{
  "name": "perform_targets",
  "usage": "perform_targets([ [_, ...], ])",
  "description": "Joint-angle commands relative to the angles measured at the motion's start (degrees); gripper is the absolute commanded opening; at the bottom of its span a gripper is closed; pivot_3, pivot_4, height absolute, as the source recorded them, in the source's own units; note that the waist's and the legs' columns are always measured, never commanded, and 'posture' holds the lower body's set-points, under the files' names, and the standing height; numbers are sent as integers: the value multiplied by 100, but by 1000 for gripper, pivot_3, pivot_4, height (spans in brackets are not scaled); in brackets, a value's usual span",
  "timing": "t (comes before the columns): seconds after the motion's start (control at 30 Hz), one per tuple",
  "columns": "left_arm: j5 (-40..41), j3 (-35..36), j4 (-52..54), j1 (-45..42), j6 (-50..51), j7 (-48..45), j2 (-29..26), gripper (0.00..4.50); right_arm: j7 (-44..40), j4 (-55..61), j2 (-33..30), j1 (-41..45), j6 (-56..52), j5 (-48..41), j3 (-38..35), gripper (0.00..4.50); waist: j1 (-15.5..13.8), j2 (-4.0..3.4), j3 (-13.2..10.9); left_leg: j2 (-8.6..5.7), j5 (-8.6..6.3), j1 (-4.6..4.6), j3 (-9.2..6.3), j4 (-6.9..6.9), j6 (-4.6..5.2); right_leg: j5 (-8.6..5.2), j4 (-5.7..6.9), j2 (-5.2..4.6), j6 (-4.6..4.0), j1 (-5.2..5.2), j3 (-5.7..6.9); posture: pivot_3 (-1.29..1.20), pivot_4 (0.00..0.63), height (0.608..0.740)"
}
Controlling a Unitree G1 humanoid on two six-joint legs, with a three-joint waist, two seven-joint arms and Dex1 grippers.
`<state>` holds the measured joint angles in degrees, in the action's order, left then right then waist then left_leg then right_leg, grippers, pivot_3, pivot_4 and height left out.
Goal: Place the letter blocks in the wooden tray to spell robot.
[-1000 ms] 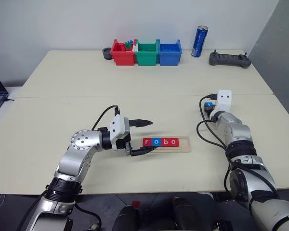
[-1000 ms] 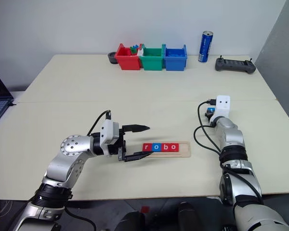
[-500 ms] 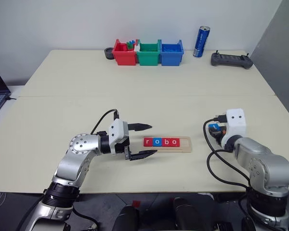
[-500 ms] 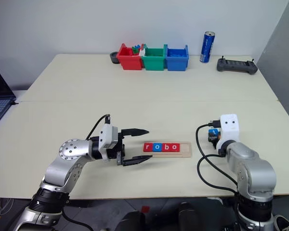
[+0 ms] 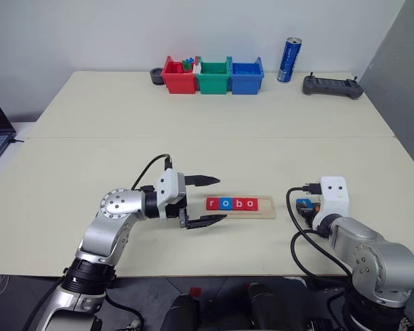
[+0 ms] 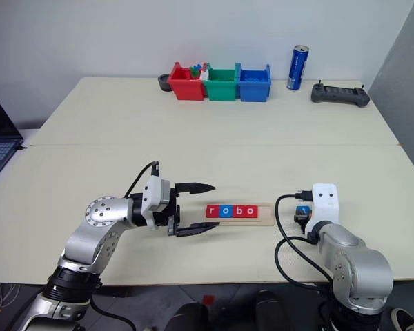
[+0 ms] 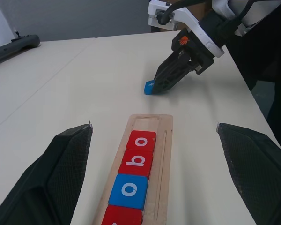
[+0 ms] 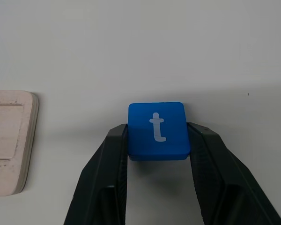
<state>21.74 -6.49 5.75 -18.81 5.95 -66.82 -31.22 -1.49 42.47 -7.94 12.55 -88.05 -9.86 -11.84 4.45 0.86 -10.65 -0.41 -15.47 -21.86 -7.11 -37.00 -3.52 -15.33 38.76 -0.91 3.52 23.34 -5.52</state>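
Blue t block (image 8: 156,130) pinched in right claw (image 8: 157,140).

head pair: above table (image 5: 193,138), facing down | wrists: close, share wooden tray (image 7: 154,140)

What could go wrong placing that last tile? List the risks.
1. The right tool pinches the blue t block only by its near edges, so it may slip or tilt.
2. The single free slot at the wooden tray's right end adjoins the red o; a misaligned drop could ride up on it.
3. The open left tool hovers at the tray's other end and might nudge it.
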Motion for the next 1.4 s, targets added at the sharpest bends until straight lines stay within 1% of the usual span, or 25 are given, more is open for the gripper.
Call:
perform_targets([
  [0.03,88,33,93,-99,13,-1,15,4500,28,51,67,-49,-27,59,36,2432,0,0,0,0,0,0,-1,0,0,0,0,0,0,0,1,0,150,740],
  [0.1,91,41,120,-82,28,3,7,4500,20,39,86,-28,-21,62,40,3087,1,1,1,0,0,1,-1,0,0,0,0,0,0,-1,1,0,150,740],
  [0.17,89,44,126,-75,35,9,5,4500,10,29,86,-5,-12,65,48,3857,2,1,1,0,0,1,-1,0,0,0,-2,0,0,-2,1,0,150,740],
  [0.23,84,47,122,-72,39,20,7,4500,-2,28,37,54,20,71,67,4454,2,1,1,0,0,0,-1,0,0,0,-3,0,0,-3,1,0,150,740],
  [0.3,80,50,117,-68,40,26,7,4500,-23,55,-153,253,99,94,83,4454,2,1,0,-1,0,0,-1,0,0,0,-4,0,0,-3,1,0,150,740],
  [0.37,77,50,110,-67,38,28,8,4500,-127,5,-528,593,255,84,127,4454,2,0,0,-2,0,0,2,-1,0,0,-4,-2,0,-2,-2,0,150,740],
  [0.43,68,51,77,-75,17,19,9,4500,-417,-211,-996,1013,453,-39,190,4454,11,0,0,-2,0,1,3,-1,0,0,-5,-2,0,-2,-1,0,150,740],
  [0.5,48,48,-2,-113,-27,-9,13,4500,-885,-548,-1537,1421,777,-224,296,4454,21,0,-1,0,0,2,1,1,0,0,-5,1,0,-2,1,0,150,740],
  [0.57,33,47,-95,-174,-67,-34,22,4500,-1840,-901,-2249,1599,1348,-574,638,4454,19,0,-1,-1,0,1,1,1,1,0,-7,0,0,-2,2,0,150,740],
  [0.63,28,36,-154,-226,-90,-45,36,4500,-2911,-1216,-2940,1480,2185,-835,930,4454,20,2,-2,0,-1,-2,-1,5,2,0,-19,1,0,-5,7,0,150,740],
  [0.67,28,29,-162,-236,-96,-46,42,4500,-3315,-1395,-3211,1362,2656,-861,998,4454,14,3,-3,1,-1,-3,-3,7,3,0,-25,1,0,-7,10,0,150,740],
  [0.77,27,-1,-146,-240,-99,-39,64,4500,-4621,-2193,-3814,854,4394,-868,993,4454,-16,4,-3,-2,-3,-11,-2,6,4,0,-50,-6,2,-15,13,0,150,740],
  [0.8,30,-3,-148,-247,-96,-42,66,4500,-5113,-2554,-4016,659,5250,-764,1017,4454,-35,6,-4,-3,-3,-16,-2,7,4,4,-64,-8,8,-17,14,0,150,740],
  [0.83,32,-4,-151,-253,-94,-45,67,4500,-5440,-2823,-4145,538,5875,-687,1040,4454,-54,7,-5,-6,-3,-21,2,5,4,6,-71,-13,11,-17,13,0,150,740],
  [0.87,33,-3,-161,-260,-95,-50,68,4500,-5735,-3123,-4218,473,6395,-659,1042,4454,-76,8,-5,-9,-3,-23,6,5,4,8,-75,-18,14,-17,11,0,150,740],
  [0.93,29,-6,-171,-269,-100,-54,73,4500,-6176,-3733,-4253,516,6946,-721,1016,4454,-75,8,-6,-8,-3,-19,16,3,4,10,-78,-20,17,-17,3,0,150,740],
  [1.1,27,2,-178,-275,-105,-78,73,4500,-6955,-4672,-4357,658,7893,-553,1238,4454,-75,9,-6,-2,-2,-9,16,3,4,11,-67,-15,15,-17,2,0,150,740],
  [1.4,33,-12,-127,-261,-79,-66,79,4500,-7381,-5784,-4252,1028,8670,-151,1612,4454,-118,8,-6,-4,-2,-10,15,1,3,11,-68,-16,15,-17,2,0,150,740],
])
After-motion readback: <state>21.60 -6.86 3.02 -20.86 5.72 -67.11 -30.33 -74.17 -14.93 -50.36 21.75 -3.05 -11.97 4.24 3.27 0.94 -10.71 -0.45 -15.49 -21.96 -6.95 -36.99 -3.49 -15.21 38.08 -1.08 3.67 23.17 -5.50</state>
